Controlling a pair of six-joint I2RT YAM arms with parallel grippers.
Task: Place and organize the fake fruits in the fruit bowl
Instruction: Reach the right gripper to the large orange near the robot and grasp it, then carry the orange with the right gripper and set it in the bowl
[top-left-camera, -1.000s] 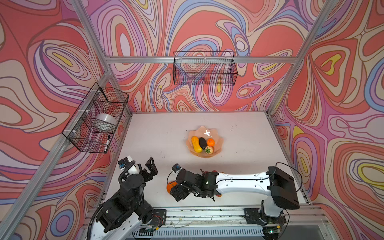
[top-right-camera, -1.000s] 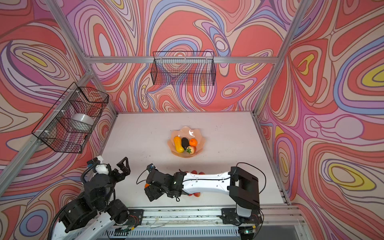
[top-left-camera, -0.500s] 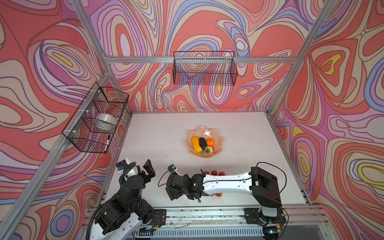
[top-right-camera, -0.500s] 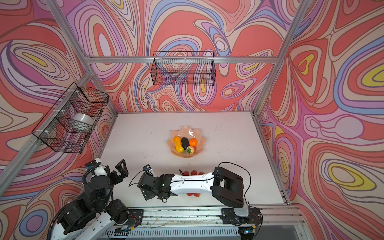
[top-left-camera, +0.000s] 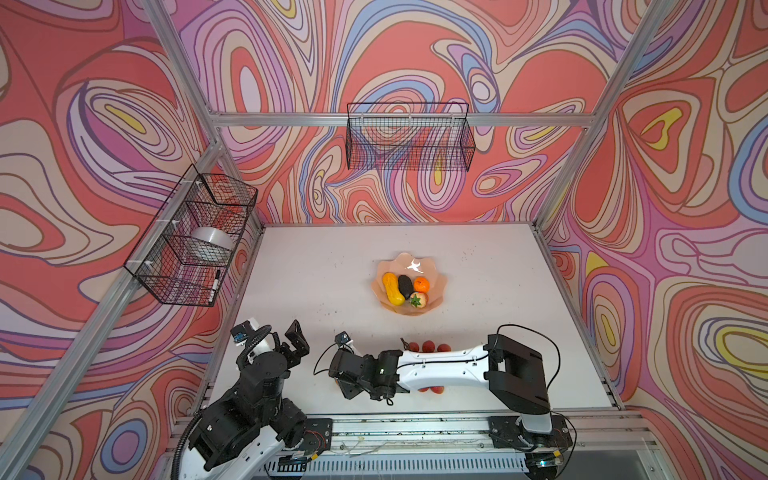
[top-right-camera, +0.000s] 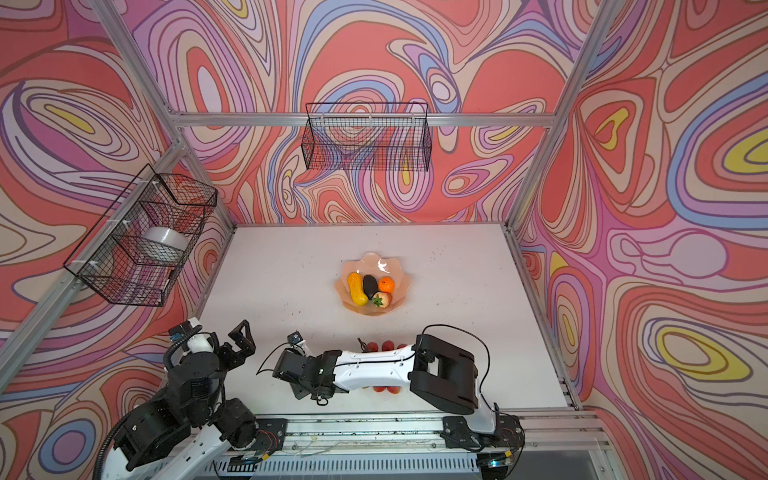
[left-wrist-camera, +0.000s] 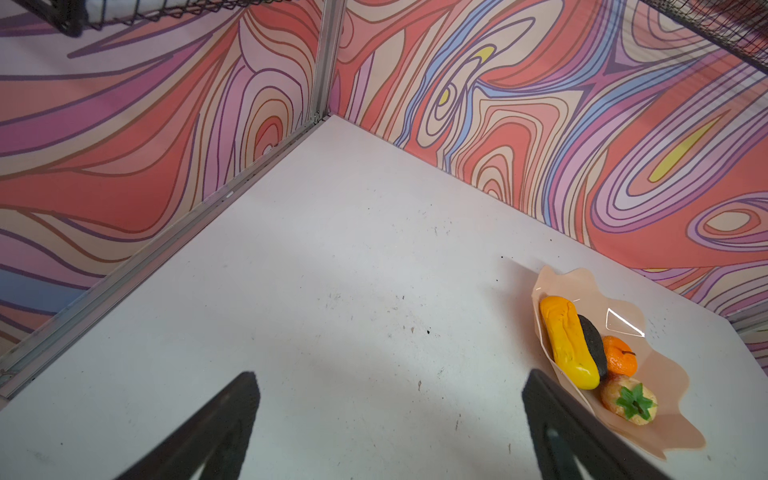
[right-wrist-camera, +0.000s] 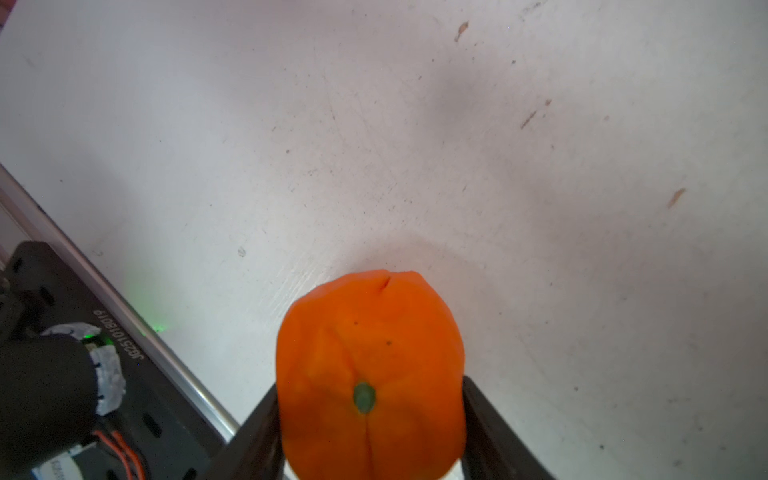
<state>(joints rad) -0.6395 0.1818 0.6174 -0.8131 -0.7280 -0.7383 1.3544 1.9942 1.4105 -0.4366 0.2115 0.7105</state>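
The peach-pink fruit bowl (top-left-camera: 437, 279) (top-right-camera: 400, 277) (left-wrist-camera: 673, 399) sits mid-table. It holds a yellow elongated fruit (top-left-camera: 392, 289) (left-wrist-camera: 567, 340), a black bumpy oval (top-left-camera: 404, 286), an orange (top-left-camera: 421, 285) and a strawberry (top-left-camera: 419, 300) (left-wrist-camera: 629, 401). A second orange (right-wrist-camera: 370, 340) is squeezed between the fingers of my right gripper (right-wrist-camera: 370, 386) (top-left-camera: 345, 382) (top-right-camera: 299, 388), low over the table near its front edge. In both top views the gripper hides this orange. The red grape bunch (top-left-camera: 428, 347) (top-right-camera: 386, 345) lies partly under the right forearm. My left gripper (top-left-camera: 297, 340) (top-right-camera: 241, 338) (left-wrist-camera: 390, 376) hangs open and empty at the front left.
Black wire baskets hang on the back wall (top-left-camera: 409, 141) and the left wall (top-left-camera: 195, 245); the left one holds a grey-white bowl (top-left-camera: 212, 241) and a marker (top-left-camera: 215, 282). An aluminium rail (top-left-camera: 415, 424) runs along the table's front edge, close to the held orange.
My right arm came down over the loose orange, and its jaws closed on it. The left arm barely moved.
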